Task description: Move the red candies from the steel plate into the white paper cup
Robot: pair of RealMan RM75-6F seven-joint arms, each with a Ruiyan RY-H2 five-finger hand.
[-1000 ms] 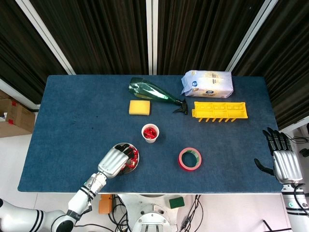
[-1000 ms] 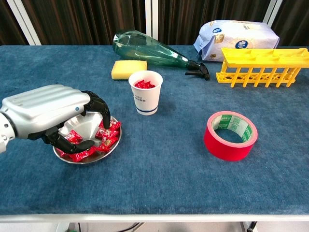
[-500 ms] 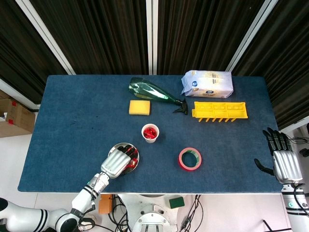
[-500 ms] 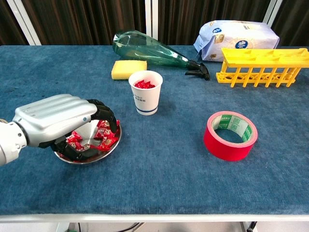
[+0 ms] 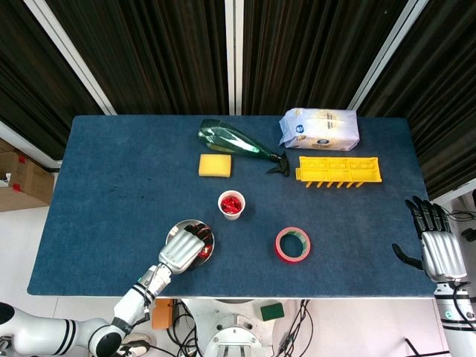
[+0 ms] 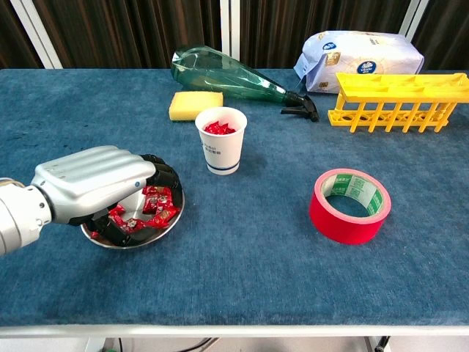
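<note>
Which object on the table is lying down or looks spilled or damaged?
The green spray bottle lies on its side behind the white paper cup. No red candies are spilled outside the steel plate or cup.

free: bare cloth between steel plate (image 6: 170, 218) and white paper cup (image 6: 221, 141) — obstacle: red tape roll (image 6: 349, 205), well right

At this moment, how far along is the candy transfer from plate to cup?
Partly done. The white paper cup already holds several red wrapped candies. In hand: the left hand is curled down into the round steel plate over the candies there; whether it has gripped one is hidden. Left: a cluster of red candies remains on the plate. The right hand hangs open off the table's right edge.
</note>
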